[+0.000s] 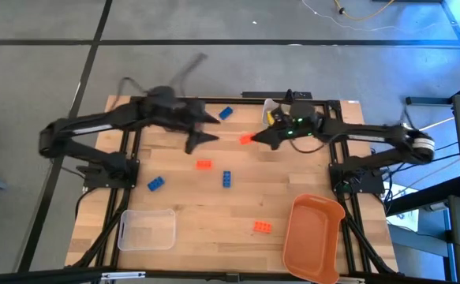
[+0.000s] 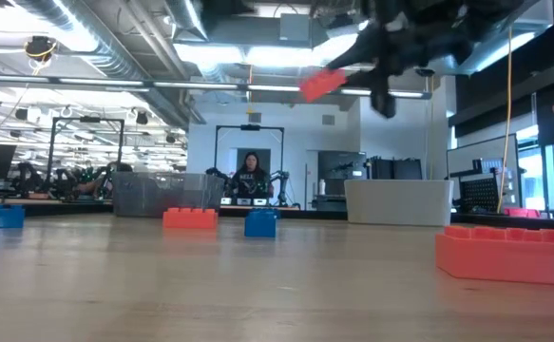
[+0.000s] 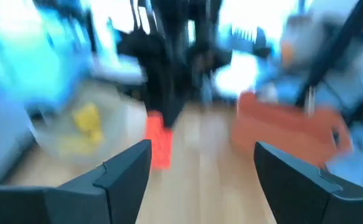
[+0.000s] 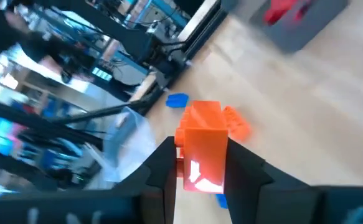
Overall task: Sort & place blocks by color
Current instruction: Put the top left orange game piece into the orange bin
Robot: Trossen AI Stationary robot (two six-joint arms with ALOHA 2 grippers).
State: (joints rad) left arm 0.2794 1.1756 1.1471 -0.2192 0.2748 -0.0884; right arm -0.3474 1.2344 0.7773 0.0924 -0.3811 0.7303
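Orange block (image 4: 201,146) clamped in right tool (image 4: 201,163), held above surface (image 1: 214,205), likely for carrying to orange bin (image 1: 312,237); left tool (image 3: 201,167) apart, empty

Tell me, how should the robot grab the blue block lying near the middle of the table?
The blue block lies flat and clear of the others. Come straight down from above and pinch its two long sides: they are flat, close together, and nothing crowds them.
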